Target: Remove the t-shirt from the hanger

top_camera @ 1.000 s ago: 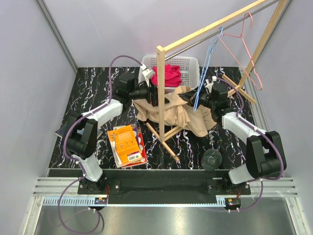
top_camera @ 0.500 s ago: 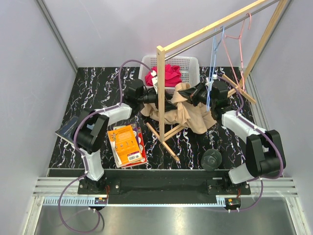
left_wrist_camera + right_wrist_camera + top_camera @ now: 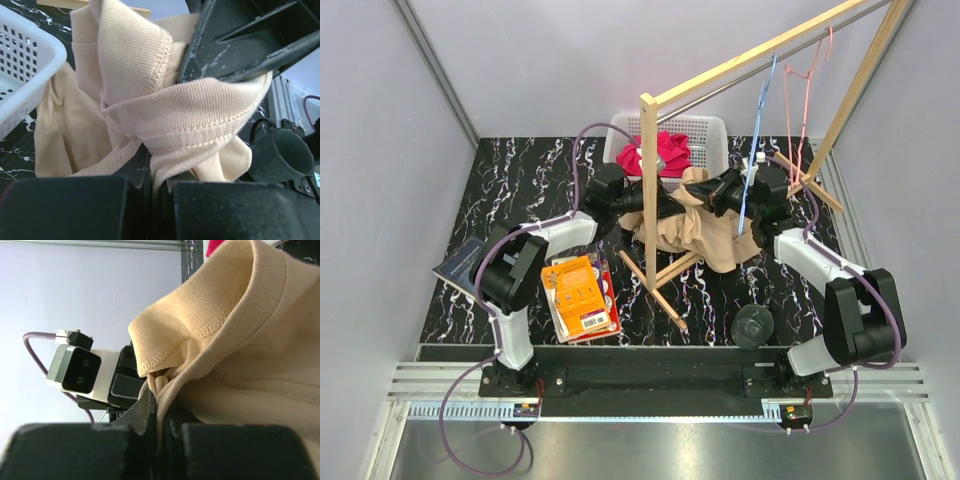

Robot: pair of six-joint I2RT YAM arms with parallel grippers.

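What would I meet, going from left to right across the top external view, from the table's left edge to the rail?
Dark flat book → orange paperback book → beige cotton t-shirt → pink wire hanger on the rail.

I am looking at a beige t-shirt [image 3: 710, 235], a black tabletop [image 3: 520, 180] with white marble veins, a white basket [image 3: 710, 128] holding magenta cloth [image 3: 665, 152], and an orange book [image 3: 582, 295].
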